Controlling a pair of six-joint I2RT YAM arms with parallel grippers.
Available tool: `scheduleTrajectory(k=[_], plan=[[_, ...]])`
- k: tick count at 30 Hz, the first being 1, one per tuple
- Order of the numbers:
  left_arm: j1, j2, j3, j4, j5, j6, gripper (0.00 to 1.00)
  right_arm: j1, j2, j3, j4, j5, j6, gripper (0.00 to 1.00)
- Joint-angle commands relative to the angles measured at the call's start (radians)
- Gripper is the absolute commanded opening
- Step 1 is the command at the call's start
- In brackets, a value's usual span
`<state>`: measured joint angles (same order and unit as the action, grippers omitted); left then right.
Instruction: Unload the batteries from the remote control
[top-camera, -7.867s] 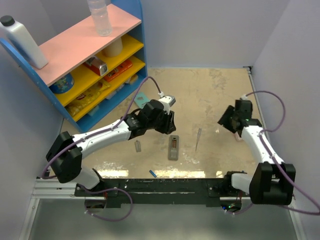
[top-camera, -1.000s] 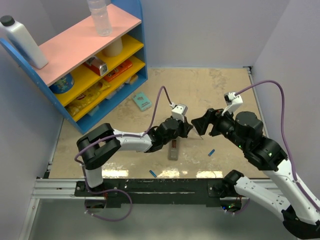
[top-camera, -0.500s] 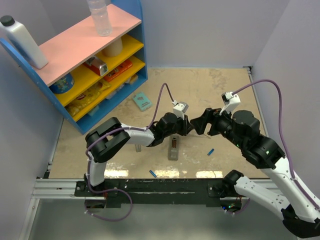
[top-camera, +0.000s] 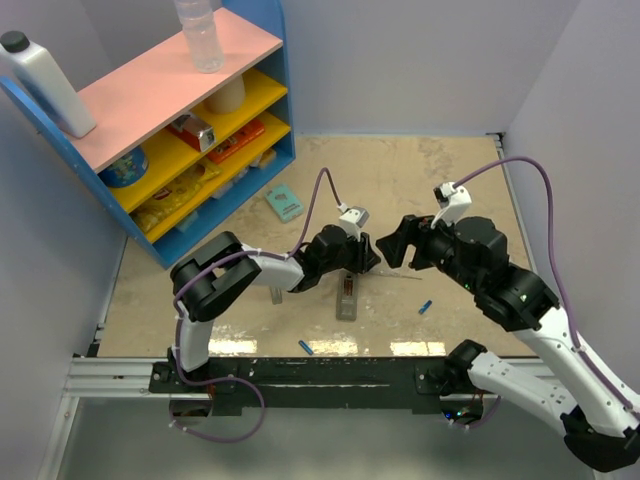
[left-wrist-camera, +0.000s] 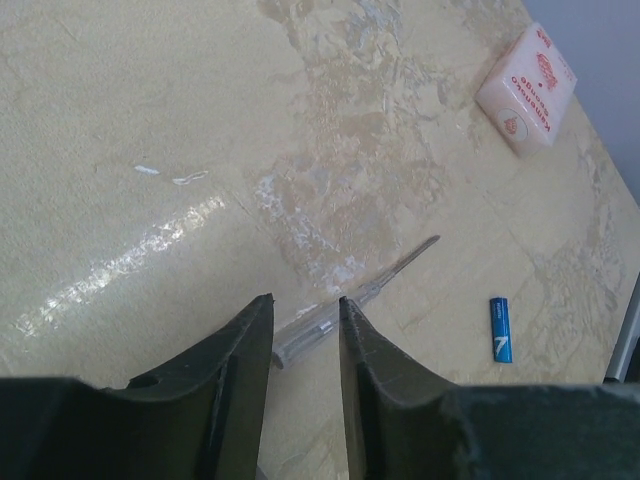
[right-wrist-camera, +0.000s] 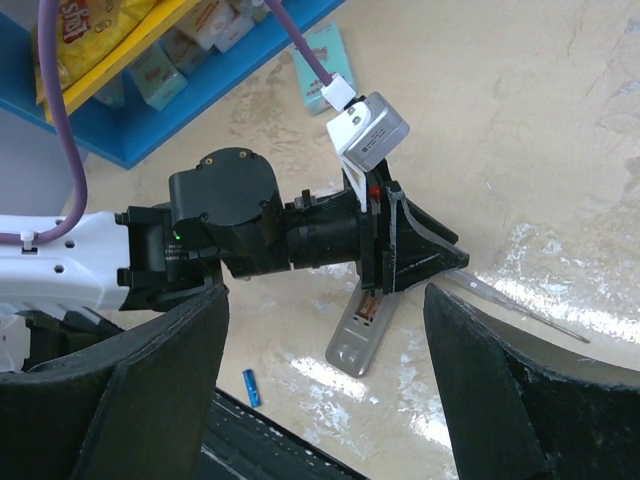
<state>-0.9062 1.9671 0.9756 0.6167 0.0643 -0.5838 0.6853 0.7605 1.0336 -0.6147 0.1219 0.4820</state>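
Your slim grey rectangular remote control (top-camera: 347, 296) lies on the beige worktop (top-camera: 439, 168) just to the near side of the left end effector (top-camera: 368, 258). Its long axis runs near to far, so that arm is plainly the closer one. The right end effector (top-camera: 392, 248) hangs a little to the right, facing the left one. The left end effector's fingers (left-wrist-camera: 240, 350) stand narrowly apart, straddling one end of a thin clear-handled screwdriver that lies on the worktop and points off to the right. They do not look clamped on it. The right end effector is spread wide and carries nothing. One small blue cylindrical battery (top-camera: 426, 306) lies right of the remote control, well clear of it, and a second blue battery (top-camera: 305, 346) lies by the near edge, to its left. As far as you can judge, a copper-coloured cell is still in the remote control. The remote control's recess looks filled from the right wrist, though it is too small to be sure.
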Motion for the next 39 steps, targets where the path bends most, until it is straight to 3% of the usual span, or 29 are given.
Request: scheduleTrajectory(k=[1,7,11,15,16,19,21,26,30,39], plan=[[0.006,0.004,-0.009,0.043,0.022,0.001,0.39,0.000,0.003,0.005,0.044,0.022,0.004,0.81],[0.007,-0.065,-0.020,0.032,0.022,0.013,0.44,0.000,-0.016,-0.030,0.030,0.042,0.036,0.81],[0.006,-0.155,-0.026,-0.009,-0.004,0.039,0.55,0.000,-0.038,-0.061,0.003,0.093,0.090,0.81],[0.006,-0.266,-0.043,-0.070,-0.027,0.067,0.82,0.000,-0.044,-0.079,-0.029,0.137,0.139,0.82],[0.006,-0.318,-0.055,-0.081,-0.032,0.074,0.99,0.000,-0.044,-0.087,-0.043,0.160,0.145,0.83],[0.006,-0.434,-0.084,-0.139,-0.060,0.096,1.00,0.000,-0.056,-0.112,-0.057,0.171,0.158,0.87],[0.006,-0.497,-0.109,-0.184,-0.089,0.110,1.00,0.000,-0.066,-0.127,-0.068,0.173,0.159,0.99],[0.006,-0.735,-0.215,-0.271,-0.132,0.137,1.00,0.000,-0.082,-0.164,-0.089,0.168,0.161,0.99],[0.007,-0.946,-0.262,-0.449,-0.155,0.153,1.00,0.000,-0.112,-0.214,-0.068,0.160,0.219,0.99],[0.007,-1.338,-0.417,-0.687,-0.234,0.098,1.00,0.000,-0.231,-0.314,0.016,0.117,0.251,0.99]])
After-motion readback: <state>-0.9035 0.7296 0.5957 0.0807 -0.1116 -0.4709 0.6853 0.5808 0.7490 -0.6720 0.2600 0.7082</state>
